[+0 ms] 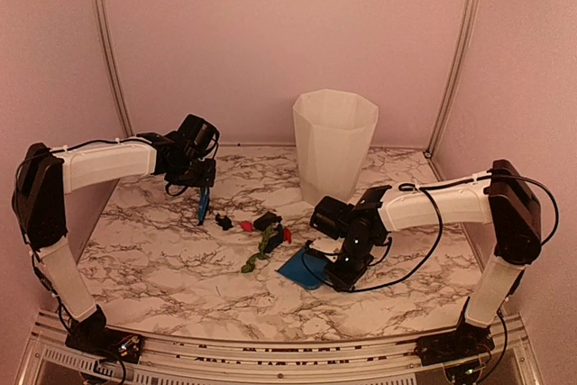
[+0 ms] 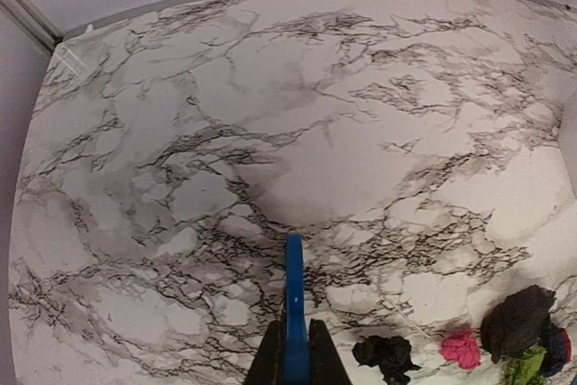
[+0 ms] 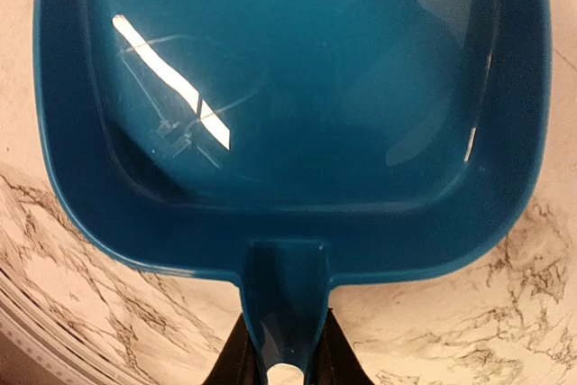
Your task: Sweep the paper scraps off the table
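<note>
Nearest the arm bases, the right tool (image 3: 284, 362) is clamped on the handle of the one blue dustpan (image 3: 288, 114), which sits low over the table (image 1: 162, 259) with its open mouth facing the left arm. Just beyond the pan's mouth, near the middle of the table, lie the paper scraps (image 1: 261, 233) in a loose cluster. Six can be counted from above: a small black one (image 1: 223, 221), a pink one (image 1: 246, 225), a larger black one (image 1: 266, 221), a dark navy one, a red one (image 1: 287, 234) and a long green strip (image 1: 257, 257) that reaches nearest the pan. To the left of the scraps, the left tool (image 1: 200, 178) grips one blue brush (image 1: 203, 205), pointing it down at the table beside the small black scrap. Farthest back, one white faceted bin (image 1: 334, 142) stands upright near the back wall.
</note>
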Controlling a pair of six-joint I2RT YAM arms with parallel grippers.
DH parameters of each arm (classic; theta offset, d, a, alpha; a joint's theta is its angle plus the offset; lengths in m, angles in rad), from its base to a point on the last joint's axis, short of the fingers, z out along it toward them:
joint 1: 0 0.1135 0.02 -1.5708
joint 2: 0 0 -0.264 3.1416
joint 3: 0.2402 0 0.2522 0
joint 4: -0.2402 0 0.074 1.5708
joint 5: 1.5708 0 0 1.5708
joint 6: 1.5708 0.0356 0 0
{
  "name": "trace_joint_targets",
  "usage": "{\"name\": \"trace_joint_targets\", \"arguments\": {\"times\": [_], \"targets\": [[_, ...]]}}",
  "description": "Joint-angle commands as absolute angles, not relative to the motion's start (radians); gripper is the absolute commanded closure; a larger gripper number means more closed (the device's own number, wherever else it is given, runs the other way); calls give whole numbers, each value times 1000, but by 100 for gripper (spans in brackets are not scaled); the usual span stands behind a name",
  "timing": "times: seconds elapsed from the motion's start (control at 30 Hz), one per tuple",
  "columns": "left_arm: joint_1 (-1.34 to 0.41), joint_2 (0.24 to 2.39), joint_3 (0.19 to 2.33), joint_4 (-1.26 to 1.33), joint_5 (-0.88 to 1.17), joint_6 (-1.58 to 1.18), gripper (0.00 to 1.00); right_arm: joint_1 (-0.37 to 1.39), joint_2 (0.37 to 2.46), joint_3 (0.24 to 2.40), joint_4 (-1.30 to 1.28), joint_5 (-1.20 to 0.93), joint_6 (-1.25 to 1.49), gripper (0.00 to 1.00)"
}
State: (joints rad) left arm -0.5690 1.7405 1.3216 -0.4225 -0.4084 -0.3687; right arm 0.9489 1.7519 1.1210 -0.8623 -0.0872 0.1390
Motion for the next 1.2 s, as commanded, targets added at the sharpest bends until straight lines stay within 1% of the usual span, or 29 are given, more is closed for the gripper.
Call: {"name": "trace_joint_targets", "arguments": {"times": [0.0, 0.2, 0.23, 0.47, 0.63, 0.8, 0.93, 1.17], "targets": [[-597, 1803, 1405, -381, -213, -234, 100, 937, 1799, 1193, -904, -86, 99, 100], [-670, 1918, 1491, -390, -92, -118, 100, 923, 1854, 1246, -908, -84, 79, 100], [-706, 1928, 1496, -390, -75, -109, 100, 921, 1859, 1250, -908, -83, 79, 100], [-799, 1948, 1499, -372, 52, -57, 100, 910, 1889, 1279, -892, -86, 78, 100], [-830, 1953, 1496, -351, 151, -49, 100, 901, 1908, 1285, -868, -79, 80, 100], [-849, 1950, 1496, -336, 208, -53, 100, 900, 1927, 1305, -844, -62, 94, 100], [-853, 1929, 1493, -332, 212, -65, 100, 900, 1917, 1305, -817, -46, 111, 100], [-851, 1864, 1474, -331, 65, -110, 100, 900, 1867, 1262, -766, -10, 148, 100]]}}
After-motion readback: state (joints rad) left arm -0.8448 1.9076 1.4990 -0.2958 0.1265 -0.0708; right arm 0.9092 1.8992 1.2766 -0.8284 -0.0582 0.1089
